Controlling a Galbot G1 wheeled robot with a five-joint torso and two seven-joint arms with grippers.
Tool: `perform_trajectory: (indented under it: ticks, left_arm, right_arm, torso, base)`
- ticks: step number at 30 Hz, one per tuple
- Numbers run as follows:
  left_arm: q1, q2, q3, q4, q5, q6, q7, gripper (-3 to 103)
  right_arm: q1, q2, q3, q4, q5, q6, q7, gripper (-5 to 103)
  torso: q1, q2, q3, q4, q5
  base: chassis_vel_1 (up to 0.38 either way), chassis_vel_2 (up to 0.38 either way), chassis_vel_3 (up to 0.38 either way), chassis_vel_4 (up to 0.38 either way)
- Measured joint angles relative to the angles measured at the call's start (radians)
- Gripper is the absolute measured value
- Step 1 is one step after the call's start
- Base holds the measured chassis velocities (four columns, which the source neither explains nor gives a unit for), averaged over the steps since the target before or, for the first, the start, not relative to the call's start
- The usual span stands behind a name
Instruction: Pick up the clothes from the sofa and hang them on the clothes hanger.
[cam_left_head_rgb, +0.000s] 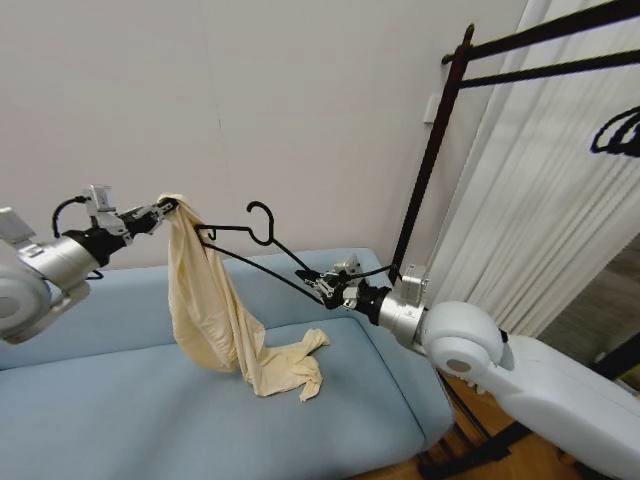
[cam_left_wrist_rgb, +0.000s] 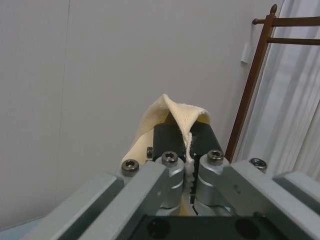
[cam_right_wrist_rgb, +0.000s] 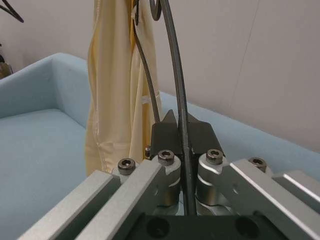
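A cream garment (cam_left_head_rgb: 215, 310) hangs from my left gripper (cam_left_head_rgb: 165, 210), which is shut on its top edge above the sofa; its lower end trails on the seat. The left wrist view shows the cloth (cam_left_wrist_rgb: 182, 117) pinched between the fingers. My right gripper (cam_left_head_rgb: 322, 285) is shut on one end of a black wire hanger (cam_left_head_rgb: 255, 240), held nearly level with its far end reaching into the garment's top. In the right wrist view the hanger wire (cam_right_wrist_rgb: 177, 95) runs up from the closed fingers beside the cream garment (cam_right_wrist_rgb: 115, 90).
A light blue sofa (cam_left_head_rgb: 120, 400) lies below both arms. A dark wooden clothes rack (cam_left_head_rgb: 440, 130) stands at the right, with a black hanger (cam_left_head_rgb: 620, 135) on it in front of white curtains (cam_left_head_rgb: 540, 190). A pale wall is behind.
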Motion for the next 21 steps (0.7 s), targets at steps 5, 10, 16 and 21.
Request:
perform_trajectory:
  ticks: [5,10,16,21]
  left_arm:
    - [-0.002,-0.006,-0.001,-0.023,-0.001,0.000,-0.010,1]
    - [-0.013,-0.004,-0.009,-0.055,-0.009,0.000,-0.017,1]
    - [-0.029,0.004,-0.020,-0.095,-0.032,0.000,-0.024,1]
    - [0.003,0.001,-0.060,-0.128,-0.035,-0.001,-0.025,1]
  right_arm:
    - [-0.001,0.023,-0.031,-0.018,-0.016,0.000,0.016,2]
    - [-0.007,0.056,-0.075,-0.045,-0.023,0.000,0.024,2]
    - [-0.022,0.132,-0.121,-0.095,-0.032,0.008,0.078,2]
    - [-0.014,0.203,-0.095,-0.185,0.021,0.035,0.134,2]
  torso:
    - [0.000,0.000,0.000,-0.0001,-0.0002]
    - [0.000,0.000,0.000,0.0000,-0.0001]
    - [0.000,0.000,0.000,0.0000,0.0000]
    - [0.000,0.000,0.000,0.0000,0.0000]
  base:
    - [0.000,0.000,0.000,0.000]
    - [0.000,0.000,0.000,0.000]
    - [0.000,0.000,0.000,0.000]
    - [0.000,0.000,0.000,0.000]
